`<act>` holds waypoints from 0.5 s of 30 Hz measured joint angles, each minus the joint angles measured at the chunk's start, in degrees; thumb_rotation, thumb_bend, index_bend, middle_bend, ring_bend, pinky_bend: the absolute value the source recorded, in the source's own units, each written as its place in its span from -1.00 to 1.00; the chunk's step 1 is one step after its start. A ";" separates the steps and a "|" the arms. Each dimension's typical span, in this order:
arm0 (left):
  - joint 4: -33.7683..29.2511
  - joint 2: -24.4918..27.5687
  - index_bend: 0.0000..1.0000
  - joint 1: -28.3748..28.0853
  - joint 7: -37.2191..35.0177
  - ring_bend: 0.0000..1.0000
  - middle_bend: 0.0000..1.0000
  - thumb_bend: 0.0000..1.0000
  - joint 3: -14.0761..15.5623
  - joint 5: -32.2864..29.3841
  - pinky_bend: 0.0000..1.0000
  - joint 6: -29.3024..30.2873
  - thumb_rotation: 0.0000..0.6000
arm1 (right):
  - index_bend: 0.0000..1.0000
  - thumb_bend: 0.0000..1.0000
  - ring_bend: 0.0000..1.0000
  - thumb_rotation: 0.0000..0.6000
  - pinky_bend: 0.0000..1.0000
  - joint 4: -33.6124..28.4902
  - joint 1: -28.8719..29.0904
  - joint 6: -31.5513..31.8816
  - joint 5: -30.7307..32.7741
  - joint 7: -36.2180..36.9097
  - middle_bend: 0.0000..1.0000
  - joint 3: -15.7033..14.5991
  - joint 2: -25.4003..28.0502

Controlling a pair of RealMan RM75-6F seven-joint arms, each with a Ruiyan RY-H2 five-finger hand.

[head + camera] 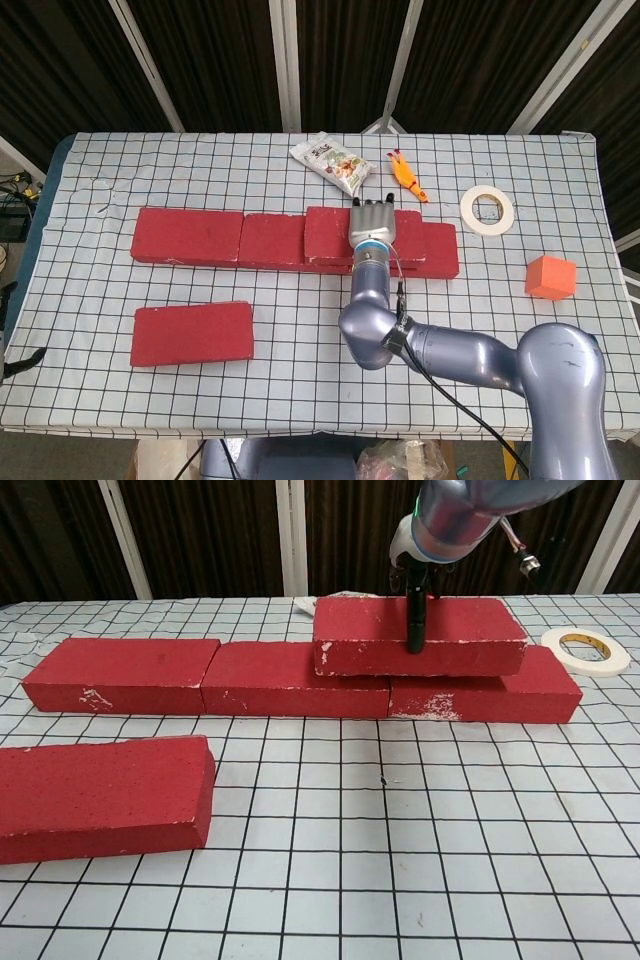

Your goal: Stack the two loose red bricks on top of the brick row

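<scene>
While right hand (375, 226) fingers (414, 610) clamp upper brick (420, 637) atop brick row (240, 240), two bricks beneath make tipping on release unlikely. Second loose brick (191, 333) on counter (300, 320), well apart. Left hand partly seen.

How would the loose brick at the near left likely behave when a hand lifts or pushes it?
The loose brick looks rigid: a blocky slab with straight edges. It probably won't roll or tip, since it lies flat on a broad face. Chipped white spots along its edges hint at a crumbly, perhaps foam-like material, so it may be light and scuff easily; its weight cannot be confirmed.
</scene>
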 measured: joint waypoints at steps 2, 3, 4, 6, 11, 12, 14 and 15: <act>0.04 0.10 -0.73 0.02 -0.18 -1.00 -0.96 -1.00 -0.06 -0.14 -0.85 0.02 1.00 | -0.83 -0.63 -0.60 1.00 -1.00 1.41 0.41 -0.38 0.11 -0.39 -0.32 0.13 -0.84; 0.08 0.14 -0.73 0.03 -0.30 -1.00 -0.96 -1.00 -0.13 -0.29 -0.85 0.04 1.00 | -0.83 -0.63 -0.60 1.00 -1.00 2.00 0.58 -0.58 0.15 -0.61 -0.32 0.16 -1.24; 0.10 0.17 -0.73 0.04 -0.36 -1.00 -0.96 -1.00 -0.18 -0.44 -0.85 0.05 1.00 | -0.83 -0.63 -0.60 1.00 -1.00 2.57 0.74 -0.78 0.21 -0.87 -0.32 0.18 -1.62; 0.16 0.26 -0.73 0.06 -0.50 -1.00 -0.96 -1.00 -0.31 -0.73 -0.85 0.10 1.00 | -0.83 -0.63 -0.60 1.00 -1.00 3.90 1.04 -1.24 0.30 -1.30 -0.32 0.25 -2.43; 0.24 0.39 -0.73 0.16 -0.77 -1.00 -0.96 -1.00 -0.41 -0.94 -0.85 0.37 1.00 | -0.83 -0.63 -0.60 1.00 -1.00 6.93 1.54 -2.48 0.23 -2.08 -0.32 0.58 -4.32; 0.27 0.39 -0.73 0.16 -0.76 -1.00 -0.96 -1.00 -0.46 -1.07 -0.85 0.40 1.00 | -0.83 -0.63 -0.60 1.00 -1.00 7.30 1.59 -2.67 0.24 -2.23 -0.32 0.69 -4.55; 0.30 0.39 -0.73 0.13 -0.74 -1.00 -0.96 -1.00 -0.50 -1.25 -0.85 0.34 1.00 | -0.83 -0.62 -0.60 1.00 -1.00 8.06 1.71 -2.92 0.16 -2.45 -0.32 0.95 -4.99; 0.29 0.41 -0.73 0.09 -0.72 -1.00 -0.96 -1.00 -0.50 -1.34 -0.85 0.26 1.00 | -0.83 -0.62 -0.60 1.00 -1.00 8.34 1.75 -2.98 0.07 -2.53 -0.32 1.06 -5.18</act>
